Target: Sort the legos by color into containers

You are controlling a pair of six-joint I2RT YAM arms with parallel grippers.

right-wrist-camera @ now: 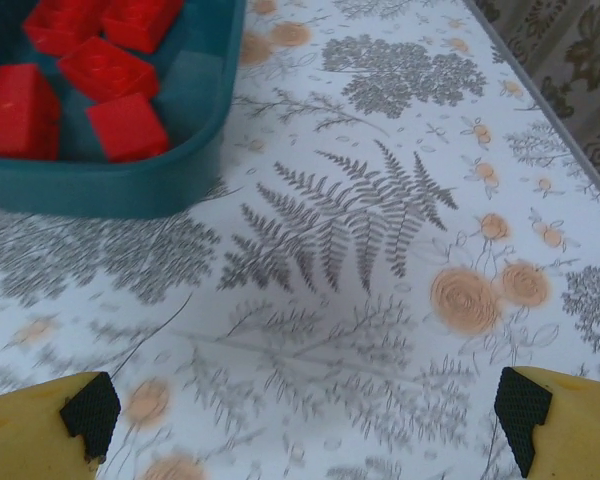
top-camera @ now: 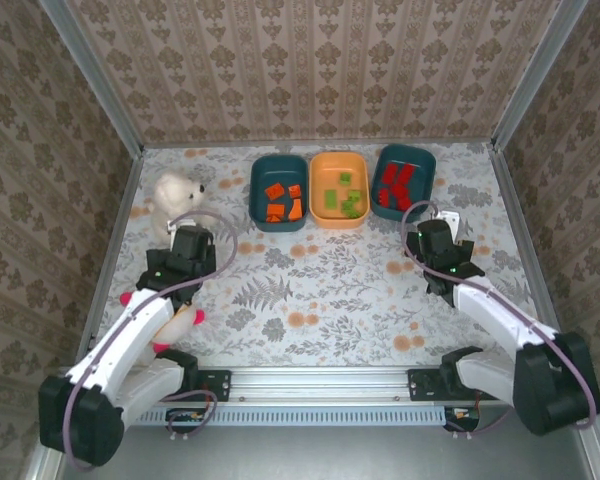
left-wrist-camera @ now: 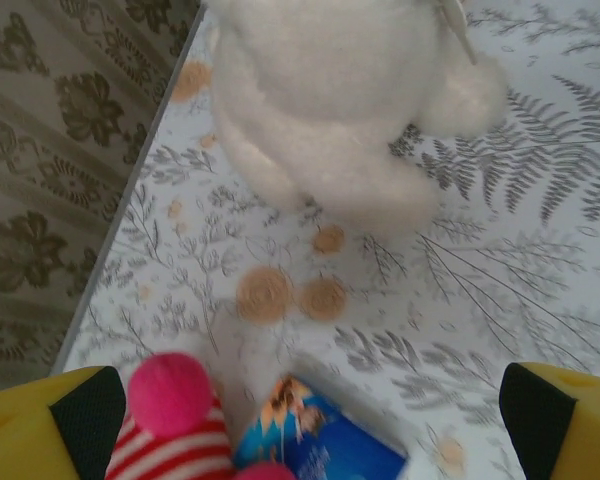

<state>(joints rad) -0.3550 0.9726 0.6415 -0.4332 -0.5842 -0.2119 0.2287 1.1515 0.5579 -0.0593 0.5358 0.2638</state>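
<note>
Yellow, black-padded fingers [left-wrist-camera: 75, 405] of the left gripper [left-wrist-camera: 305, 410] stand wide apart and empty over the floral table [top-camera: 310, 290], a white plush bear [left-wrist-camera: 330, 90] at their 12 o'clock and a striped toy [left-wrist-camera: 175, 440] with a pink pompom beside a blue printed card [left-wrist-camera: 325, 455] at their 7 o'clock. From above, the left gripper [top-camera: 192, 232] sits at the table's 9 o'clock, just below the bear [top-camera: 175, 192]. The right gripper [top-camera: 427, 232], at 3 o'clock, is likewise spread wide with nothing between its jaws; its wrist camera shows the right gripper [right-wrist-camera: 305, 410] over bare tabletop, the right teal bin [right-wrist-camera: 100, 185] of red bricks [right-wrist-camera: 110, 70] at its 10 o'clock. Three bins line the table's 12 o'clock edge, side by side: the left teal bin [top-camera: 257, 190] holds orange bricks [top-camera: 283, 200], the orange bin [top-camera: 317, 190] green bricks [top-camera: 348, 198], and the right teal bin [top-camera: 427, 165] red bricks [top-camera: 394, 185].
</note>
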